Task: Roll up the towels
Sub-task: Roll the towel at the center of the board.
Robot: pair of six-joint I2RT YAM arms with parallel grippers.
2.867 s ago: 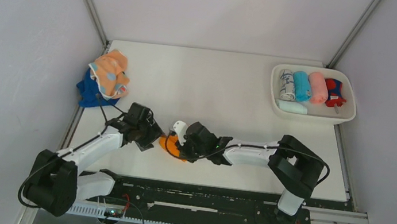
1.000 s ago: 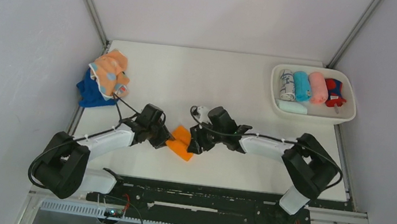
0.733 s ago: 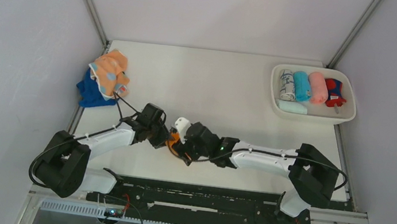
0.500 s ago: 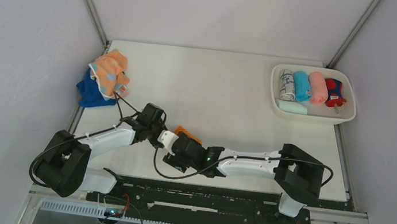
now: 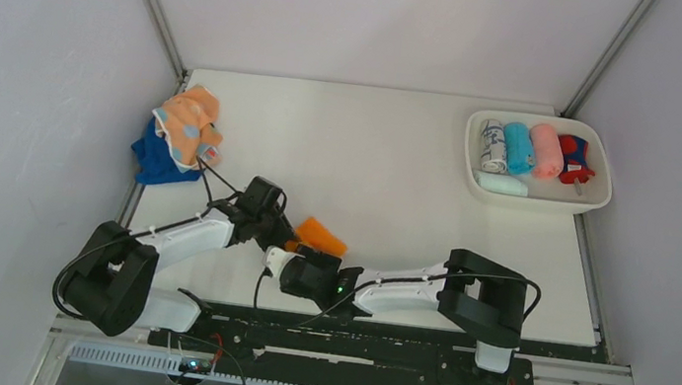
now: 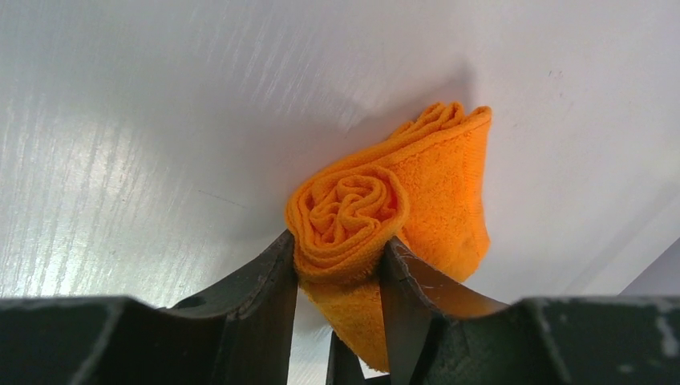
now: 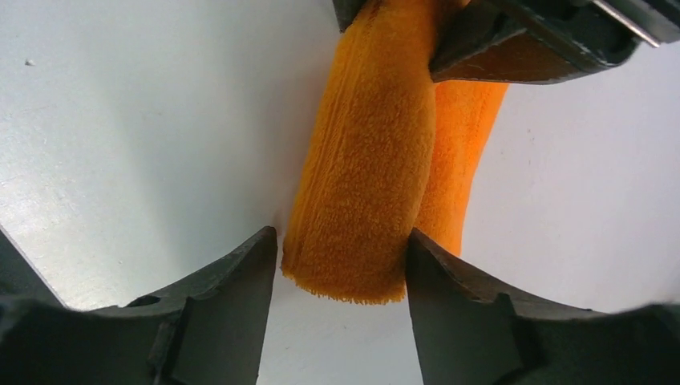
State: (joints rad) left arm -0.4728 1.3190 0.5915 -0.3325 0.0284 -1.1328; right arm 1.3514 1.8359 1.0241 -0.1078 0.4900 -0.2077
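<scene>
The left pincer [image 6: 337,253] is clenched on the orange towel [image 6: 377,200]. Its two fingers [image 6: 261,285] squeeze the spiral end of the roll, which lies on the white counter [image 6: 160,120]. A loose flap sits beside the roll, and its lower part is cut off behind the fingers.

In the right wrist view, the right pincer [image 7: 341,241] straddles the other end of the roll. One finger [image 7: 449,297] touches the cloth and the other is just beside it; I cannot tell whether it is pressing.

From above, both pincers are hard to make out among the black wrist parts. Only a short piece of the orange roll shows there, near the counter's front edge. At the far left a peach spotted towel [image 5: 189,125] lies crumpled on a dark blue towel [image 5: 151,166], covering most of it. At the far right a white tray [image 5: 535,204] holds five rolls [image 5: 519,148], too small to make out closely.
</scene>
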